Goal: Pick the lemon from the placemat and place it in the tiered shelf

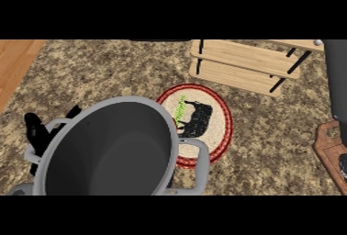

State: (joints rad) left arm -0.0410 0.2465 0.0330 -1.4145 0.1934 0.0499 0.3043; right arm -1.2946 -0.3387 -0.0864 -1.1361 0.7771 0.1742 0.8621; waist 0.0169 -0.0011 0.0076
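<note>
1. The right hand point(198, 117) is at the far right edge, with no lemon visible in it.
2. The lemon can't be made out.
3. The left hand point(36, 132) rests with its fingers relaxed.

No readable text, labels, numbers or signs appear on anything.

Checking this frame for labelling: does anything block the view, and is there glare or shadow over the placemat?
Head view: lighting is even, with no glare. A large grey pot fills the lower left, covering part of the placemat and most of the left hand. The flat black shape on the placemat is a printed animal.
</note>
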